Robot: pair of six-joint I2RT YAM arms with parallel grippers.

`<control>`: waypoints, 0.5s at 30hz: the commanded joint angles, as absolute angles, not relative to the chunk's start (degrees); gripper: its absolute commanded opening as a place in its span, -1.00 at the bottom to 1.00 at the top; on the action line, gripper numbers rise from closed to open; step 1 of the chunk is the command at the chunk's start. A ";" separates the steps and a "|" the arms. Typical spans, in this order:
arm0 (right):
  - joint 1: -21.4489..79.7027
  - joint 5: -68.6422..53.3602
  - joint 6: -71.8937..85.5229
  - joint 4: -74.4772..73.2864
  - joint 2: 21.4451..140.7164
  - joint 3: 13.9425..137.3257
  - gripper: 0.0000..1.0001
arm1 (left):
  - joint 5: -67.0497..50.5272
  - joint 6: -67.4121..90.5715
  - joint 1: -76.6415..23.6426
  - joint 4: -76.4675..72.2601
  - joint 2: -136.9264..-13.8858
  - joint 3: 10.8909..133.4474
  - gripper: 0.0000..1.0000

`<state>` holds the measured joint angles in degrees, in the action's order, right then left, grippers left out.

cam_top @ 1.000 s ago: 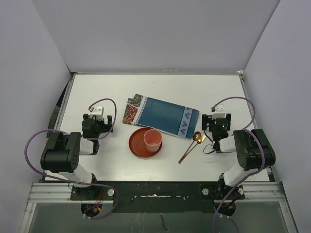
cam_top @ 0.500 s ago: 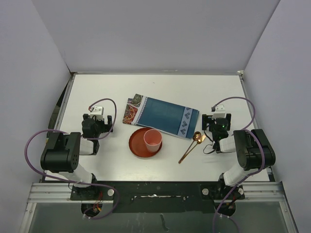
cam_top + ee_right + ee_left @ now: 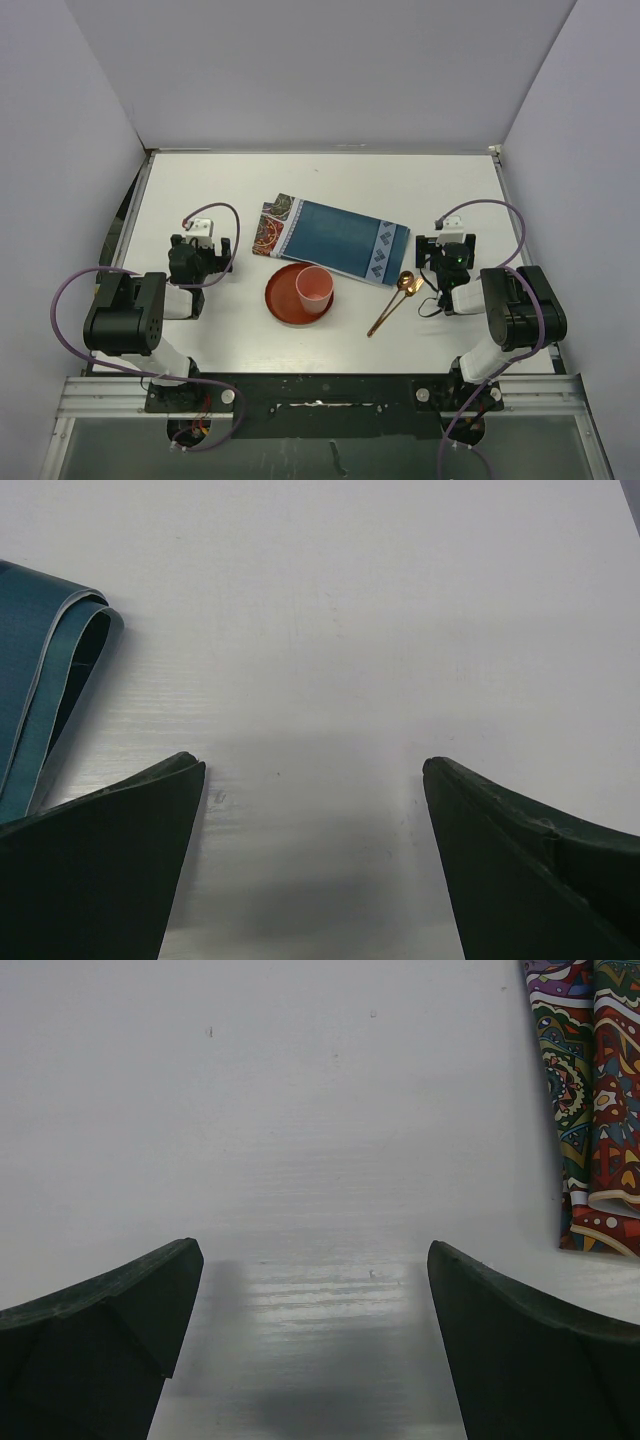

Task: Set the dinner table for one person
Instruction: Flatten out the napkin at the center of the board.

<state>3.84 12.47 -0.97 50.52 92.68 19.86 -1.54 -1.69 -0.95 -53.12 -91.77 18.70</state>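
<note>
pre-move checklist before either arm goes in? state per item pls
1. left gripper open and empty: ok.
2. right gripper open and empty: ok.
3. teal rectangular placemat spread flat: not ok. It is folded over and lies askew.
4. round red-brown plate on the placemat: not ok. It sits beside the mat on the white rectangular tabletop.
5. pink plastic cup off the plate: not ok. It stands upright in the plate.
6. copper-coloured cutlery piece count: cannot tell. It lies diagonally to the right of the plate, and may be one piece or two.
</note>
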 commanded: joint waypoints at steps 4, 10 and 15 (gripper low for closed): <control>4.22 13.85 -0.61 54.93 93.08 21.05 0.95 | -1.74 -1.14 -0.53 -55.42 -91.93 20.30 0.96; 4.22 13.90 -0.61 54.80 93.08 21.10 0.96 | -1.75 -1.14 -0.53 -55.37 -91.93 20.30 0.96; 4.22 13.81 -0.57 54.89 93.16 21.11 0.96 | -1.98 -1.06 -0.44 -55.04 -92.00 20.43 0.96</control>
<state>3.84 12.47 -0.97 50.52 92.68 19.86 -1.56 -1.69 -0.95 -53.10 -91.77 18.70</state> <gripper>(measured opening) 0.977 0.979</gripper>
